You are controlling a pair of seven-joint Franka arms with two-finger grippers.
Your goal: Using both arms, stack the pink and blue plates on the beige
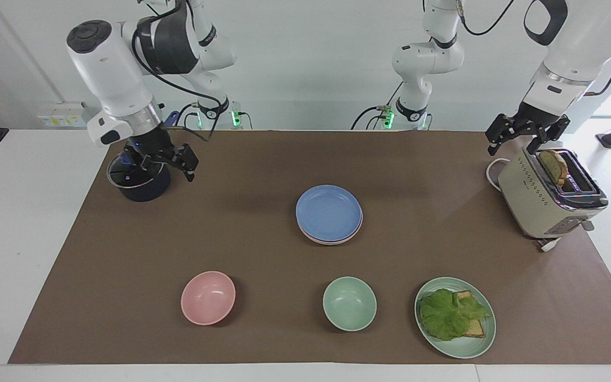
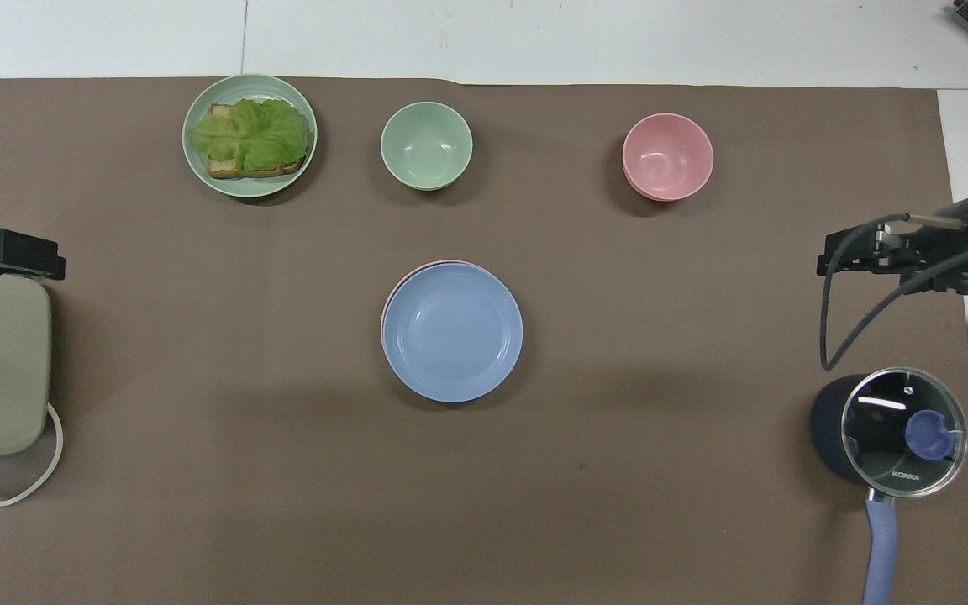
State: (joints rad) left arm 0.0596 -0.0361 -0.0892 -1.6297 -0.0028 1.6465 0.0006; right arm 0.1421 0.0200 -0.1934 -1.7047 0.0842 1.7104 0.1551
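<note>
The blue plate (image 1: 329, 211) was stacked on the pink plate (image 1: 337, 240), whose rim showed beneath it, at the middle of the brown mat (image 1: 263, 249); whether a beige plate lay underneath could not be told. Farther from the robots, a pink bowl (image 1: 208, 297), a green bowl (image 1: 349, 303) and a green plate (image 1: 470, 345) of lettuce and toast were lined up. The right gripper (image 1: 159, 165) was held open and empty over the mat between the lidded saucepan (image 1: 138, 180) and the pink bowl. The left gripper (image 1: 523, 139) was held open and empty just over the toaster (image 1: 544, 199).
</note>
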